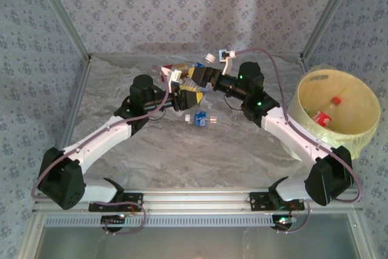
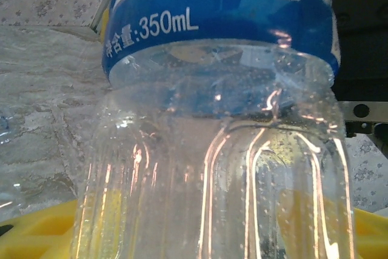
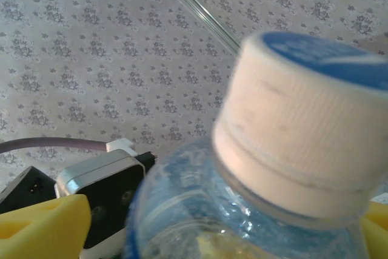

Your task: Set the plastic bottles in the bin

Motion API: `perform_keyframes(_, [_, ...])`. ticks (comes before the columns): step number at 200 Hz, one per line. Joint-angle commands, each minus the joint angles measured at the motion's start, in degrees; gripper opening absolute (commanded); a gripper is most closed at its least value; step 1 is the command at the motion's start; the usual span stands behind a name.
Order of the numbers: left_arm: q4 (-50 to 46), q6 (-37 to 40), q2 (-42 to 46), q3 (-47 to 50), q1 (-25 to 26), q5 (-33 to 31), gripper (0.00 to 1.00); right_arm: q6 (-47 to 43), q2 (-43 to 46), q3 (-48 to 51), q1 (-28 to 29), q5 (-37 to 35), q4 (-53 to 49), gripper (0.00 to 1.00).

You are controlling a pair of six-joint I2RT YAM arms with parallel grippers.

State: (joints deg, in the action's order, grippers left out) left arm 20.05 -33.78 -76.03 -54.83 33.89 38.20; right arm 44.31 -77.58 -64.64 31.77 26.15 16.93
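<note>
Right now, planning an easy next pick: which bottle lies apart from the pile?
The blue-labelled bottle lying alone on the table, closest to its near edge; the other loose bottles are heaped farther back.

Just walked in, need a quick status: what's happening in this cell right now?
Two arms are clearing plastic bottles into the bin. Both grippers meet over the far middle of the table. The left gripper holds a blue-labelled bottle. The right gripper has its fingers either side of a white cap, probably the same bottle, but its grip is unclear. A red-labelled bottle is in the bin and a loose bottle lies on the table.
</note>
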Motion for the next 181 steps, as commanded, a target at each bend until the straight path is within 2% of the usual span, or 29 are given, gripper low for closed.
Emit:
perform_keyframes(1, [3.5,-0.23,-0.93,-1.82,0.73,2.14,0.53,0.08,-0.27,-0.04,0.3,-0.27,-0.1,0.87])
perform_keyframes(33, [2.92,-0.15,-1.49,-2.12,1.04,1.3,0.53,-0.67,0.23,0.57,-0.07,-0.34,0.12,0.71])
perform_keyframes(48, [1.54,0.15,-1.56,-2.49,1.02,0.62,0.58,-1.63,0.79,0.82,-0.41,0.09,0.01,0.64])
perform_keyframes(72, [-2.28,1.28,-1.93,-4.13,1.04,0.7,0.75,-3.46,1.93,1.34,-1.02,-1.4,-2.4,0.58])
perform_keyframes(87, [-2.05,1.79,-1.34,-3.84,0.98,2.21,0.92,-4.44,3.06,1.45,-1.83,-1.72,-3.71,0.56])
perform_keyframes(98, [-1.6,2.49,-0.6,-3.45,0.95,3.59,0.97,-5.91,4.44,1.07,-2.78,-2.11,-5.78,0.55])
perform_keyframes(115, [-3.29,4.47,1.07,-3.36,0.99,3.56,0.98,-11.51,8.15,-0.95,-5.07,-3.83,-12.96,0.55])
perform_keyframes(130, [-6.52,6.85,2.97,-2.97,0.95,-0.56,0.98,-18.01,12.44,-3.15,-7.53,-7.29,-22.25,0.55])
perform_keyframes(153, [-9.33,9.15,5.79,-1.36,0.93,-8.81,0.98,-27.94,18.53,-10.07,-11.74,-16.58,-38.6,0.55])
perform_keyframes(181, [-10.81,10.05,6.79,0.1,0.92,-15.57,0.98,-34.95,23.89,-13.76,-18.82,-27.9,-50.16,0.55])
